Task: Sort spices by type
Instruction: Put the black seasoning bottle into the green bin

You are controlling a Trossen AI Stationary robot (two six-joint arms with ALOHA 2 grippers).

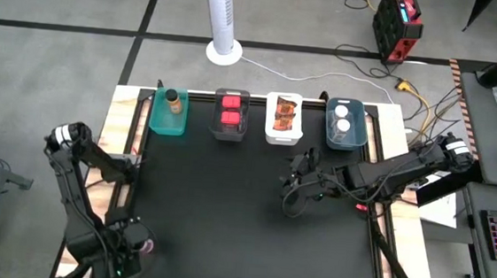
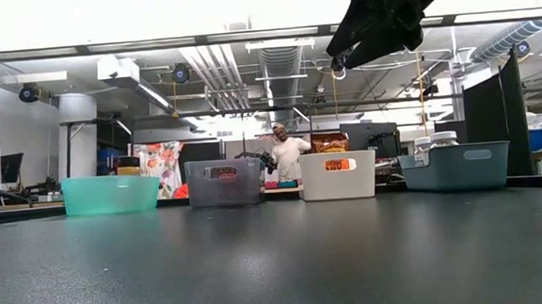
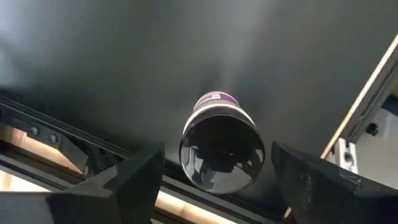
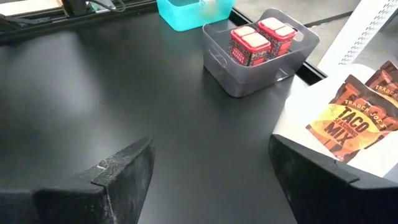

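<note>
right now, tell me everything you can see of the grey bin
The grey bin is a translucent, smoky plastic box, rectangular with rounded corners and a recessed handle on its end wall. It stands upright on the black table, second from the left in the row of four at the far edge, between the teal bin and white bin, apart from both. Inside sit two red tubs side by side, upright.
</note>
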